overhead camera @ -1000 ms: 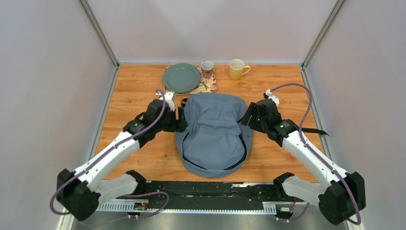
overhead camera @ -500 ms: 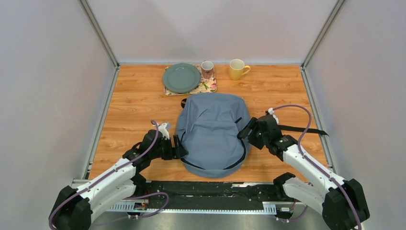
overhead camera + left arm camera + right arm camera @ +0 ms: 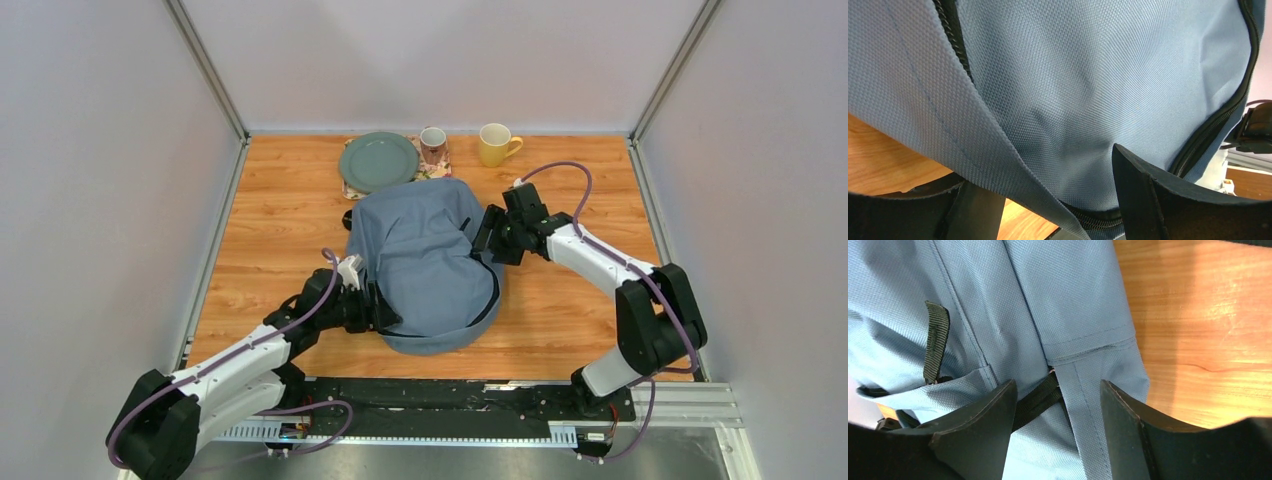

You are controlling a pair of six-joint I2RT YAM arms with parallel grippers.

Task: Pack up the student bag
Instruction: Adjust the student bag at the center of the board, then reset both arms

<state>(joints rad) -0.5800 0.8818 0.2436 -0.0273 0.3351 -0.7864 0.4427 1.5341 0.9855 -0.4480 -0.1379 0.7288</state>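
Note:
The student bag (image 3: 428, 262), grey-blue with black zipper trim, lies flat mid-table, its top tilted left toward the plate. My left gripper (image 3: 386, 310) is at its near left corner. In the left wrist view the bag (image 3: 1088, 90) fills the frame; the left gripper (image 3: 1048, 175) is open, its jaws wide, with a fold of fabric and the zipper (image 3: 953, 35) between them. My right gripper (image 3: 487, 236) is at the bag's upper right edge. There the right gripper (image 3: 1057, 390) is open astride a black strap (image 3: 1035, 400) and a sewn band of the bag (image 3: 1058, 295).
At the back stand a grey-green plate (image 3: 378, 162) on a floral tray (image 3: 432, 180), a floral mug (image 3: 432, 144) and a yellow mug (image 3: 495, 144). The bag's top touches the tray. Grey walls close in both sides; a black rail (image 3: 430, 395) runs along the near edge.
The bag has slid left and turned, its top now against the tray. My left gripper went from the bag's upper left to its near left corner. My right gripper moved down and to the left.

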